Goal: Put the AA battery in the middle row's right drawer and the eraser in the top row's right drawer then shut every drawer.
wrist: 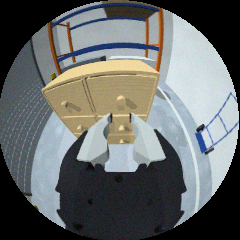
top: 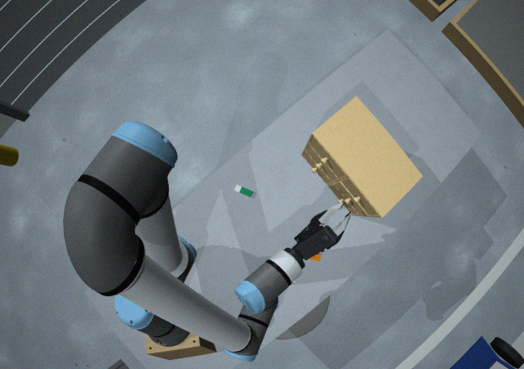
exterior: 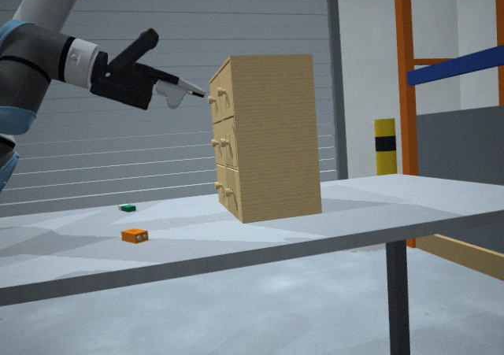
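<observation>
The wooden chest (top: 368,158) (exterior: 276,139) (wrist: 110,70) stands upright on the table, its six drawers looking shut. My gripper (top: 345,209) (exterior: 203,94) (wrist: 120,113) is partly open and empty, its fingertips spaced apart just in front of the top right drawer (wrist: 142,92). That drawer's knob (exterior: 220,91) (wrist: 121,101) is a little beyond the tips, not between them. The green and white eraser (top: 245,191) (exterior: 127,208) lies on the table in front of the chest. I cannot see the AA battery in any view.
An orange block (top: 315,257) (exterior: 132,235) with two silvery round ends lies on the table, partly under the wrist in the top view. The table's near edge (exterior: 203,259) runs in front of the chest in the exterior view. Orange and blue racking stands beyond.
</observation>
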